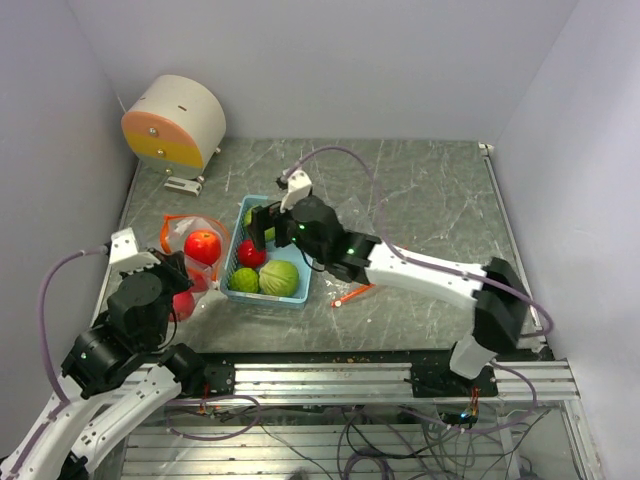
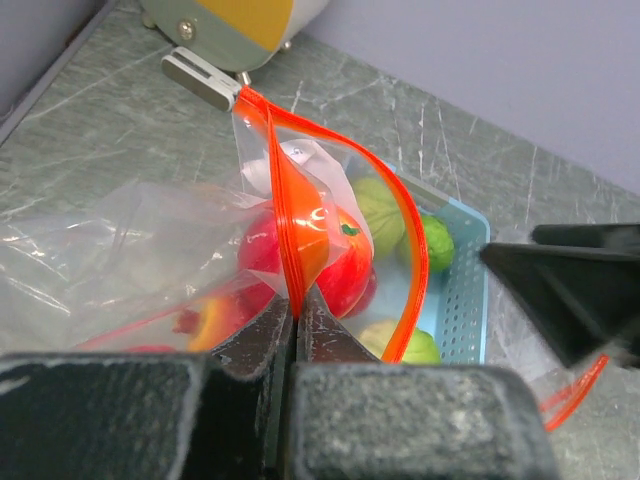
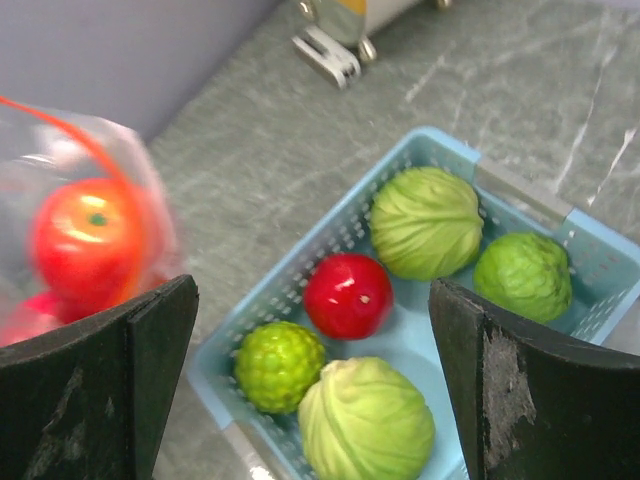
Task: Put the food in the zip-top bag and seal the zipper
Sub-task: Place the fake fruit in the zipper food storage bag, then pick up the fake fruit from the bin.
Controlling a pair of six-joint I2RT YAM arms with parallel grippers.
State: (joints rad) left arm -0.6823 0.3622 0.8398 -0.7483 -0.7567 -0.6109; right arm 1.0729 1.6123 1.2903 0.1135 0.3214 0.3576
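A clear zip-top bag point(image 1: 190, 240) with an orange zipper lies left of the light blue tray point(image 1: 296, 297). It holds a red apple point(image 1: 203, 246) and more red pieces. My left gripper point(image 2: 294, 312) is shut on the bag's orange zipper edge point(image 2: 290, 235) and holds its mouth up. My right gripper point(image 3: 320, 340) is open and empty, hovering over the tray. In the tray point(image 3: 580, 245) lie a red ball point(image 3: 347, 294), two cabbage heads point(image 3: 425, 221) point(image 3: 365, 420) and two bumpy green balls point(image 3: 279, 365) point(image 3: 522, 275).
A round cream and orange device point(image 1: 173, 121) stands at the back left on a small bracket. A small orange strip point(image 1: 352, 295) lies on the grey stone-patterned table right of the tray. Walls close in on both sides.
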